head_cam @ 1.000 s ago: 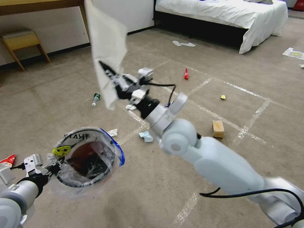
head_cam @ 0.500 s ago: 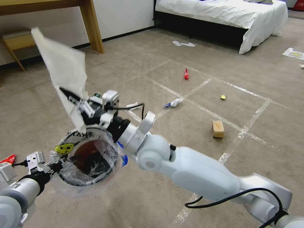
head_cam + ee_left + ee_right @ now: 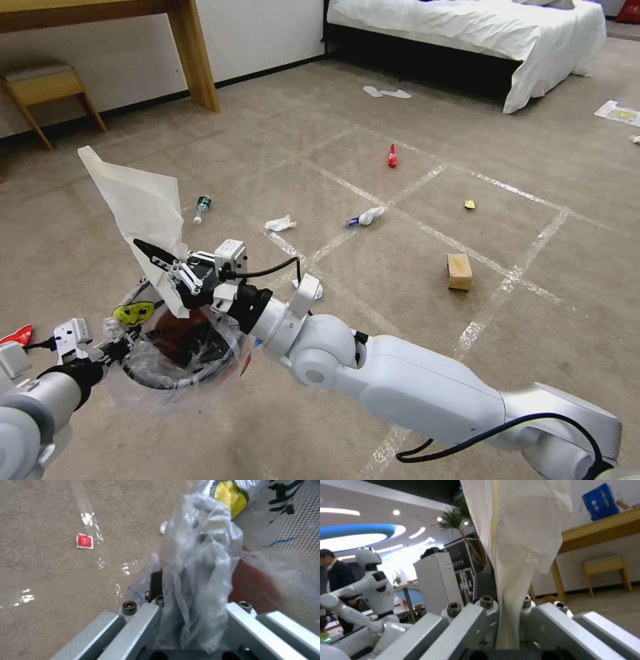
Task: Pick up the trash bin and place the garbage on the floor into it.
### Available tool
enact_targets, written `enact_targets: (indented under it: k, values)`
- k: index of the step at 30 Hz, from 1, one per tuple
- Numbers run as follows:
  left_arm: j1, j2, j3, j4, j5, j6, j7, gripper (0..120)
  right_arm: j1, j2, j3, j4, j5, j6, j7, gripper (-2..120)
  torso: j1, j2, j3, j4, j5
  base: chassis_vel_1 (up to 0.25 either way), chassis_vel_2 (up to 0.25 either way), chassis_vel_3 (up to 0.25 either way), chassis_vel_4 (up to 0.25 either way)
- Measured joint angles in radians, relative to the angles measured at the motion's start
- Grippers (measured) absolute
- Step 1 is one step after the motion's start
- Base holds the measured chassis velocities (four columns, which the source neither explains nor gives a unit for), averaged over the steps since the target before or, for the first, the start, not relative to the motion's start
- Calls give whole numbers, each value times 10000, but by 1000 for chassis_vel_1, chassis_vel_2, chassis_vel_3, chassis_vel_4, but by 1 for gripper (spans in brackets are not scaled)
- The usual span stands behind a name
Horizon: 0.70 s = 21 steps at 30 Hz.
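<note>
Head view: left gripper [image 3: 110, 347] holds bin [image 3: 180, 347]; right gripper [image 3: 163, 263] pinches tissue [image 3: 143, 207] above it; bottle [image 3: 201, 208], box [image 3: 459, 271] remain.

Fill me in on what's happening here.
The left tool holds a small round white trash bin lined with crinkled clear plastic by its rim, off the carpet. The right tool pinches a large white sheet of tissue paper just above the bin's mouth, not yet dropped in. Litter on the floor: a plastic bottle, a crumpled white tissue, a brown paper box and a red wrapper.
</note>
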<state>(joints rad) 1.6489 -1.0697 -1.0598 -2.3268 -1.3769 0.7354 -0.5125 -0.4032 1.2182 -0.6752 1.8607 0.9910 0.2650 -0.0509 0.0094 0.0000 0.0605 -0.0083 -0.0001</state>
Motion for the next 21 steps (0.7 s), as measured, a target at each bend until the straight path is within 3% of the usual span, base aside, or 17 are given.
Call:
enact_targets:
  k: [21]
  values:
    - [-28,120,-52,-129,-314,0,-152,1,-610,146,-469,-702,-499,373,-155,0,0,0,0,1,1,0,0,0,0]
